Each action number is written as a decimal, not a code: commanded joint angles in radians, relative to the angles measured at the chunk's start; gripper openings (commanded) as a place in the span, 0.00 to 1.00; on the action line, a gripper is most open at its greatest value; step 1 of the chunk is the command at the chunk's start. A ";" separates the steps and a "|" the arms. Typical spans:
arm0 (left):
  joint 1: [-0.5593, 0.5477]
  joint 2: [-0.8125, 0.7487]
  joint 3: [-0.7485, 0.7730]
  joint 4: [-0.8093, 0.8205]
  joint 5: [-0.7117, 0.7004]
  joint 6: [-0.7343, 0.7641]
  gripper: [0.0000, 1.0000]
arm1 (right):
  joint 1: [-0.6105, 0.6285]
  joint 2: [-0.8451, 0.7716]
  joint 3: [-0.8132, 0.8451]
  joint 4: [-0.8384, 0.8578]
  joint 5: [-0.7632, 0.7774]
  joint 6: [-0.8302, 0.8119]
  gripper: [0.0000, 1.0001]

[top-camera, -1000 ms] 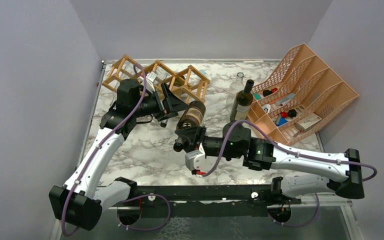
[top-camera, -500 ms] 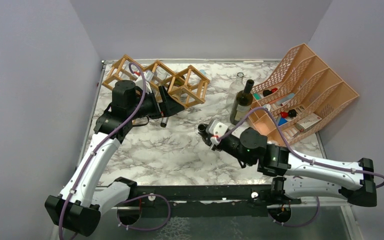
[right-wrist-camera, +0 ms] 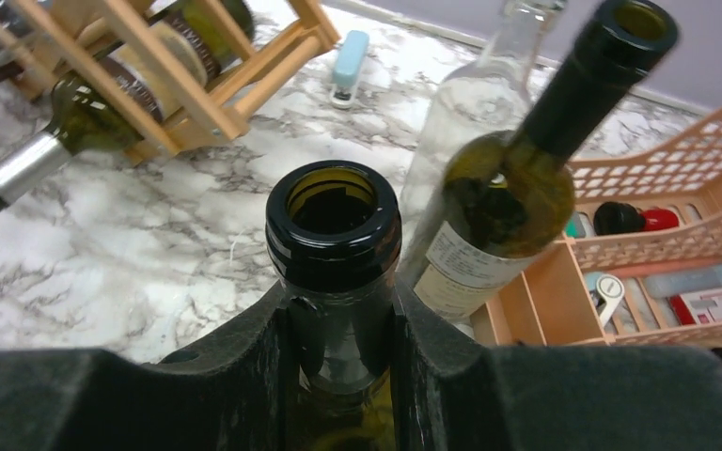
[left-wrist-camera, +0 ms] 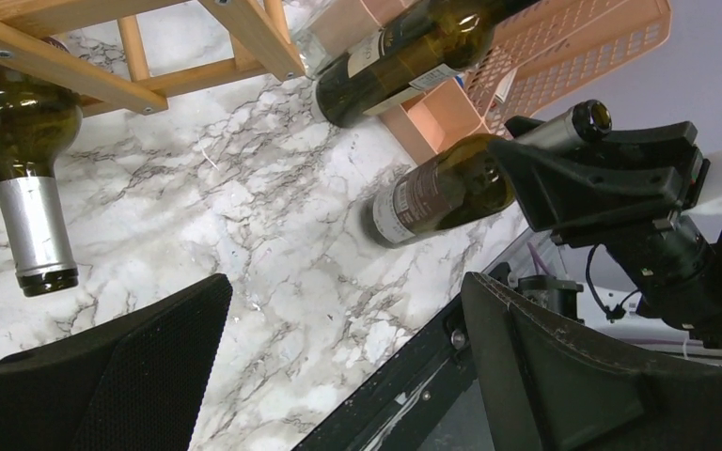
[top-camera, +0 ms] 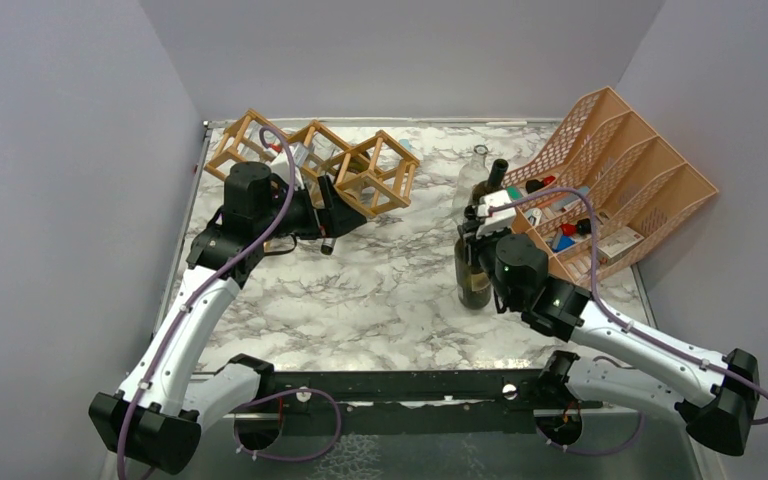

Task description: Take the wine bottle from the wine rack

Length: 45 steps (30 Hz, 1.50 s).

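Observation:
The light wooden wine rack (top-camera: 400, 150) lies at the back left of the marble table, and one bottle (top-camera: 327, 245) still pokes its silver-capped neck out of it. My right gripper (top-camera: 477, 235) is shut on the neck of a dark green wine bottle (top-camera: 474, 285), held upright well to the right of the rack. In the right wrist view the pads clamp the neck just under the open mouth (right-wrist-camera: 334, 211). Whether its base touches the table I cannot tell. My left gripper (top-camera: 345, 208) hangs open beside the rack's front, with nothing between its fingers (left-wrist-camera: 103, 376).
A dark labelled bottle (top-camera: 496, 172) and a clear glass bottle (top-camera: 475, 160) stand just behind the held one. The peach mesh file organizer (top-camera: 650, 165), with small items in it, fills the back right. Grey walls close in on both sides.
My right arm has swung the bottle from in front of the rack to the right and turned it upright beside the standing bottles. The left arm has hardly moved.

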 commanded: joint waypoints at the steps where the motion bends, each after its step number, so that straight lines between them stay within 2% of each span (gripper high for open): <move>1: 0.001 -0.044 0.052 -0.006 -0.010 0.035 0.99 | -0.028 -0.059 -0.041 0.191 0.146 0.048 0.01; 6: 0.001 -0.091 0.064 -0.018 -0.039 0.046 0.99 | -0.051 -0.081 -0.110 0.361 0.241 -0.036 0.01; 14: 0.001 -0.121 0.068 -0.019 -0.035 0.031 0.99 | -0.150 -0.059 -0.203 0.638 0.240 -0.118 0.01; 26: 0.001 -0.124 0.054 -0.010 -0.036 0.020 0.99 | -0.253 -0.018 -0.271 0.767 0.185 -0.067 0.01; 32: 0.001 -0.122 0.058 -0.011 -0.026 0.020 0.99 | -0.300 0.015 -0.292 0.794 0.115 -0.029 0.01; 41: 0.002 -0.120 0.055 -0.010 -0.021 0.020 0.99 | -0.318 0.063 -0.290 0.792 0.103 -0.008 0.01; 42: 0.002 -0.121 0.053 -0.011 -0.019 0.019 0.99 | -0.318 0.062 -0.285 0.770 0.099 -0.004 0.02; 45: 0.001 -0.122 0.046 -0.011 -0.014 0.022 0.99 | -0.317 0.049 -0.272 0.699 0.074 0.007 0.24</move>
